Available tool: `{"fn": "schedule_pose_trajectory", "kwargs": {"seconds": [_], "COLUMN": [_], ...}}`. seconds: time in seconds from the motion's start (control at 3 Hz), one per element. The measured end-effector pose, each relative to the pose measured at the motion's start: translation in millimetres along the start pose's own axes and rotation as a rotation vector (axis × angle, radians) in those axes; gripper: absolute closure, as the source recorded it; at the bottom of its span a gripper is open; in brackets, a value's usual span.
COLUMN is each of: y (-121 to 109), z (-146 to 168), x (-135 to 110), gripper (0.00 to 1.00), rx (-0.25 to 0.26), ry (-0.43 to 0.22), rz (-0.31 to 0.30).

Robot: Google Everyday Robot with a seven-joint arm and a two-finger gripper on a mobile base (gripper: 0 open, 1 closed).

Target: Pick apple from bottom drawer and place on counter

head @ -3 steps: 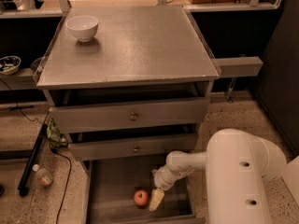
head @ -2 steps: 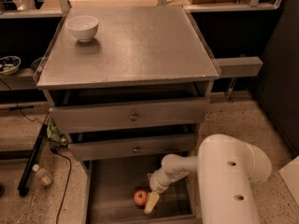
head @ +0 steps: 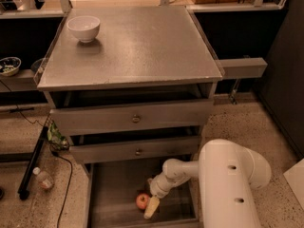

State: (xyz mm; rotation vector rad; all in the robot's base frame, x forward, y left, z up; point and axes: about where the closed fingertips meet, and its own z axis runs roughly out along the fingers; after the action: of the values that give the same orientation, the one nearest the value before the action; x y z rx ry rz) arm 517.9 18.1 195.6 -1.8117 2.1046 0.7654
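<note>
Counter (head: 142,46) up top, grey and shiny, and it carries the white bowl (head: 83,28) at its far left corner. Down low, the bottom drawer (head: 114,198) stands open. The apple (head: 142,201) rests on its flat grey floor, toward the near end. The gripper (head: 152,206) is down inside, just right of the apple.

1 apple (head: 142,201), 1 counter (head: 142,46), 1 white bowl (head: 83,27), 1 bottle (head: 44,178). 3 drawers: 1 bottom drawer (head: 114,198), 2 shallower drawers (head: 95,120). 1 gripper (head: 152,206), down in the bottom drawer beside the apple.
</note>
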Motion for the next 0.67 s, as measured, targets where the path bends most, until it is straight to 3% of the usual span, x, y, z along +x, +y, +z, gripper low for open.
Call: {"fn": "schedule_pose_trajectory", "kwargs": {"seconds": [0.33,0.67], "y": [-4.6,-4.9], "z": [23.8,24.9], "x": [1.4,1.6], "gripper": [0.0,0.0], "rx": [-0.037,-0.039], "ry": [-0.045,-0.048], "rz": [0.022,0.023]}}
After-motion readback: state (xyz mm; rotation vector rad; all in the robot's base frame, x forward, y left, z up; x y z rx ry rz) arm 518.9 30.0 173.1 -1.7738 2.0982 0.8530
